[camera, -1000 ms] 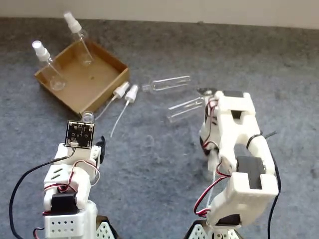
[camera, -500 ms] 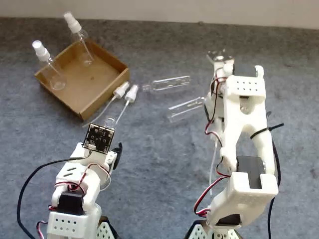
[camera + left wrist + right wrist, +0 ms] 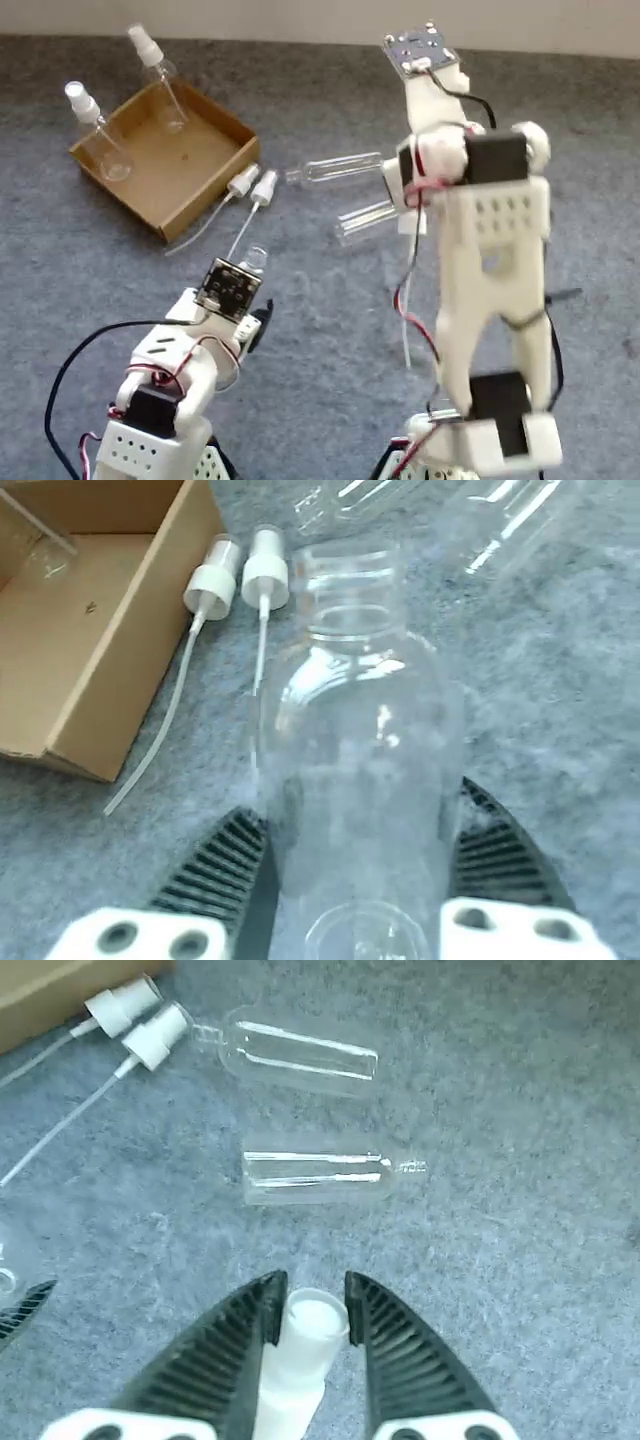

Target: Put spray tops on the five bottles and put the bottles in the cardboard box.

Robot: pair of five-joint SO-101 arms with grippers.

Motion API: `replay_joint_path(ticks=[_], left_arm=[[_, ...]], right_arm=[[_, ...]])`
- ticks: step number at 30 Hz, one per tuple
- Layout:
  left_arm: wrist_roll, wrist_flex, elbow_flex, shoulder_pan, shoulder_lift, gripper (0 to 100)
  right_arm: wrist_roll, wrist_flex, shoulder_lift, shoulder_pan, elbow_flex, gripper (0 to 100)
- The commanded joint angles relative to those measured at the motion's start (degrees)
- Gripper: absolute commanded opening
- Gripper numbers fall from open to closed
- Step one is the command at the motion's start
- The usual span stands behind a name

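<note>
Bottle (image 3: 350,730) sits clamped in the left fingers (image 3: 210,870) near the bench's near edge, neck pointing to the far edge — right fingers (image 3: 225,1345) pinch a spray top (image 3: 305,1330), bottle mouth off to their left.

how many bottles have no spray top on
3. The held bottle is in the left gripper; the far bottle and the near bottle lie on the carpet. None seems hidden.
</note>
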Motion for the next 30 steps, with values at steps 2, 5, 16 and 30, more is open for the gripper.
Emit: replay_joint_path(ticks=[2, 5, 16, 30], left_arm=[[0.7, -1.1, -1.1, 8.2, -0.6, 9], [0.7, -1.1, -0.7, 13.9, -0.6, 9], [-5.6, -4.9, -0.7, 23.9, -0.6, 9], [-6.9, -5.4, 2.0, 24.0, -0.6, 9]], right_arm=[[-0.5, 0.4, -14.1, -1.0, 6.1, 3.7], [-0.6, 0.3, -19.1, -0.9, 9.5, 3.7], [-12.4, -20.3, -35.4, -0.8, 30.7, 3.7], [-12.7, -43.0, -46.5, -1.0, 54.2, 3.7]])
